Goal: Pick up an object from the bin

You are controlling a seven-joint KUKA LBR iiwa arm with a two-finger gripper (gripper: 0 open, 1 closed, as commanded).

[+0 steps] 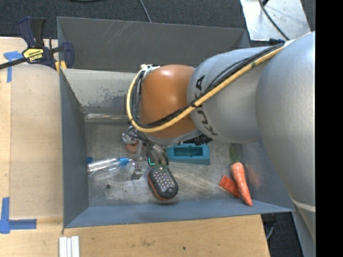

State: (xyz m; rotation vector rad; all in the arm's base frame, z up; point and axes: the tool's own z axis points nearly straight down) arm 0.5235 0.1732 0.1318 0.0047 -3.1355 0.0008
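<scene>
A dark floor [177, 4] is seen behind a grey metal bin [72, 159], whose base is scuffed and marked. The arm [252, 106] is entered from the right, with an orange cover [161, 98] at its wrist and a yellow cable [225, 87] run along its shell. Dark lettering [199, 90] is noted on the shell beside the cover; it is crossed by the cable and is only partly legible. The gripper [146, 162] is located below the orange cover, low over the middle of the bin's base. Whether it is released or clenched cannot be told, and nothing is seen grasped. Just beside it, toward the bin's near wall, a dark remote control [162, 183] with rows of small pale buttons is found lying flat, face up. Its long axis is set nearly along the far-to-near line, tilted slightly, with the far end pointed at the gripper and the near end turned a little to the right. No writing on it can be read. A clear plastic item with a blue tip [110, 165] is recorded to the left of the gripper, lying roughly crosswise. A teal tray [188, 154] is placed to the right, partly under the arm. An orange carrot [241, 182] and a small red piece [229, 184] touching it are noted well apart, near the right corner.
</scene>
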